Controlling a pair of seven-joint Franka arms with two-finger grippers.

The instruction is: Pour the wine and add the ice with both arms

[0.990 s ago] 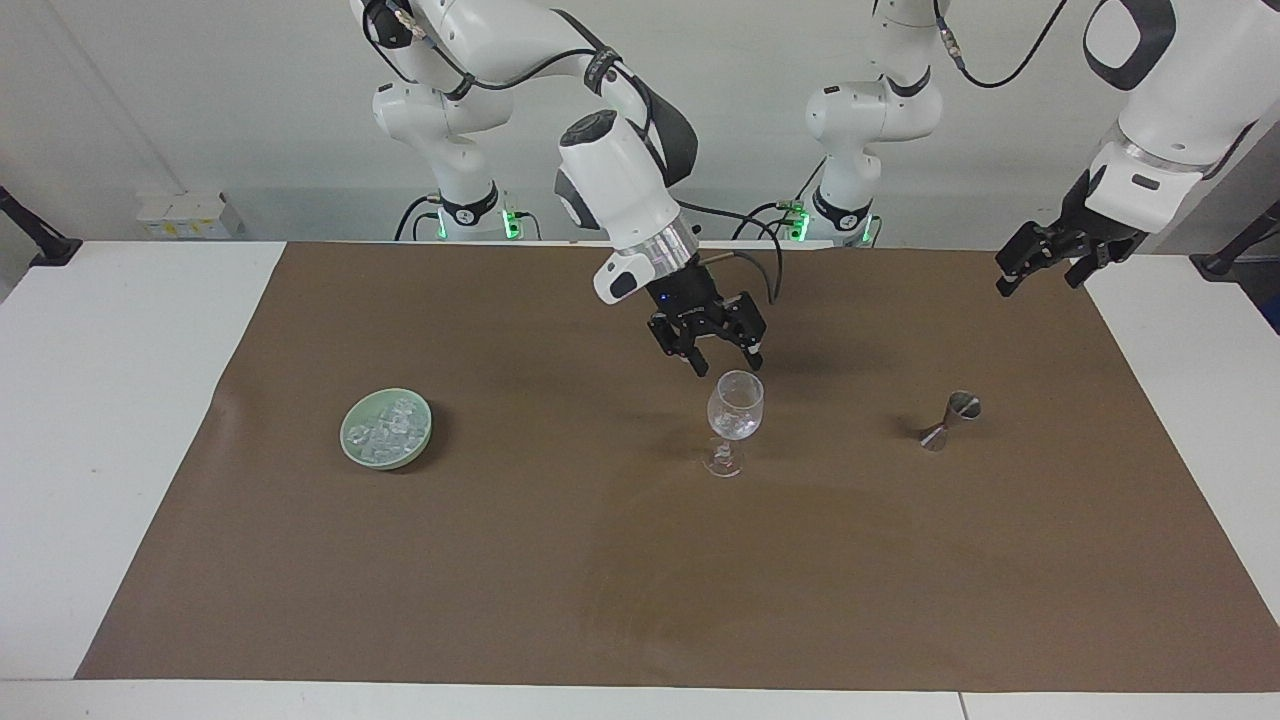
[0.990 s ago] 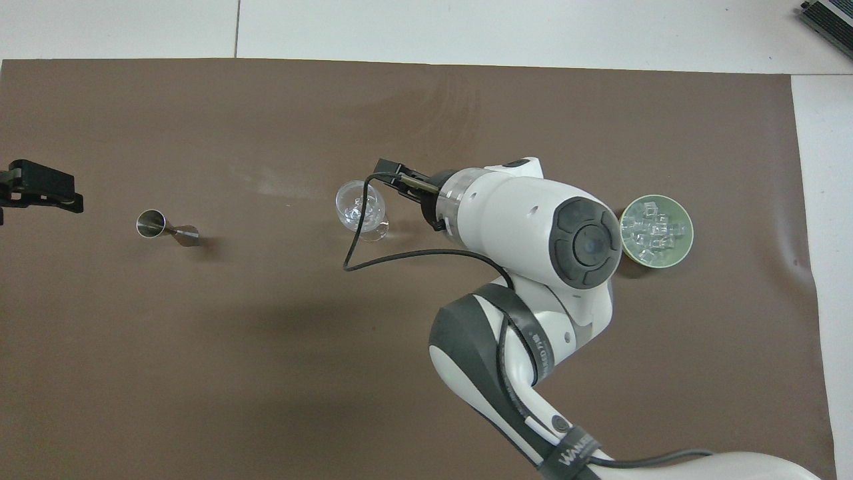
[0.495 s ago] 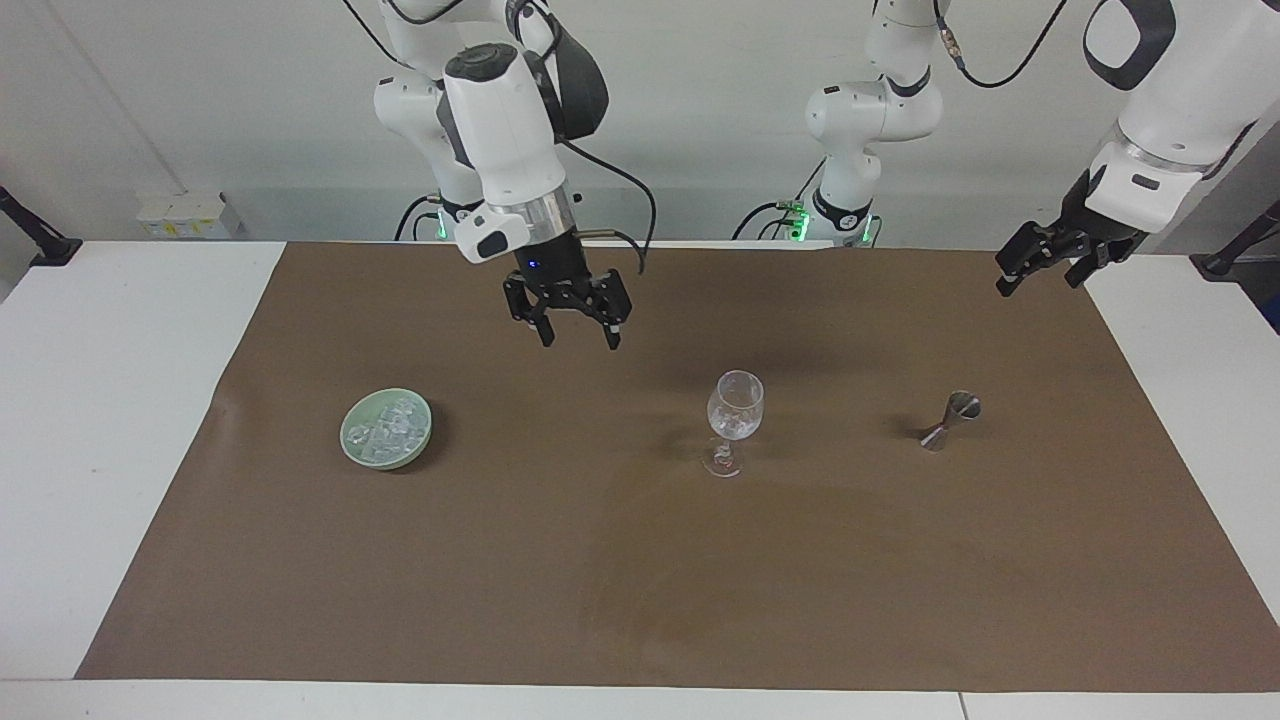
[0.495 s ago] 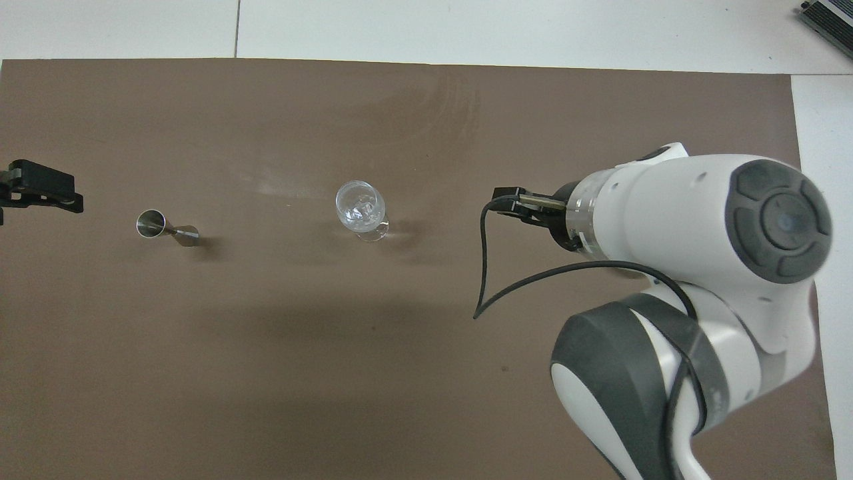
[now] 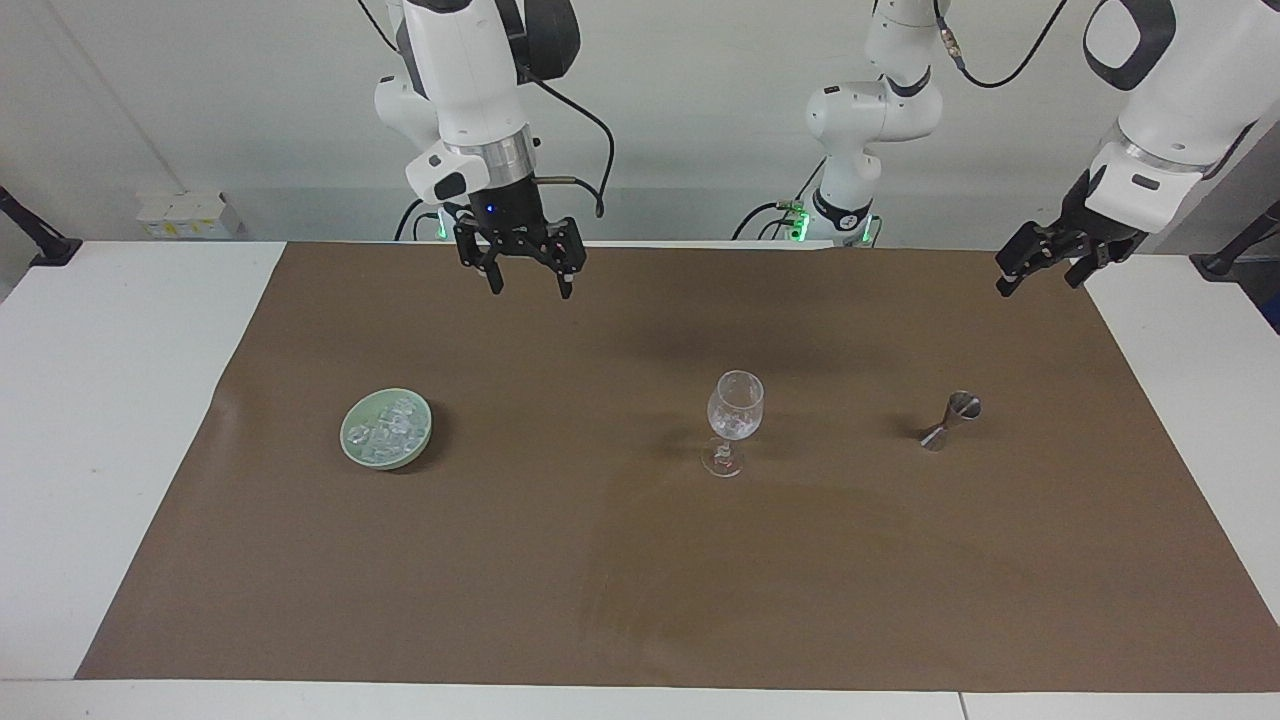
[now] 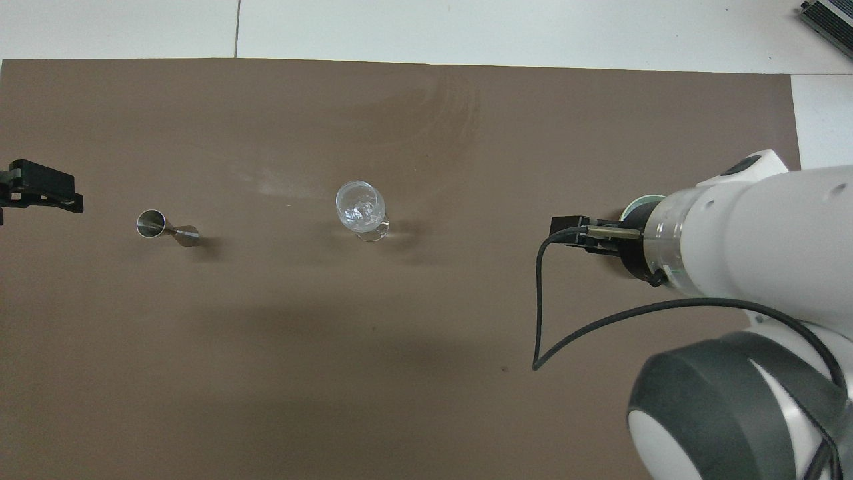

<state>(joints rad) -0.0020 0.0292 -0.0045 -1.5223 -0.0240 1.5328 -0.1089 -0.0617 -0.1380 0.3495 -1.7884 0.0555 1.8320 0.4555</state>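
Right gripper (image 5: 527, 283) has risen over brown mat (image 5: 640, 560).

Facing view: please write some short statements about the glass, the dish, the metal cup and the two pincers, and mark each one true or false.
1. The clear stemmed glass stands upright on the brown mat. True.
2. The pale green round dish is empty. False: it holds clear ice cubes.
3. The right pincer grips the glass. False: it hangs open and empty in the air, over the mat's edge nearest the robots.
4. The small steel double-cone measuring cup lies on its side. True.
5. The left pincer holds the measuring cup. False: it waits open and empty, above the mat's corner.
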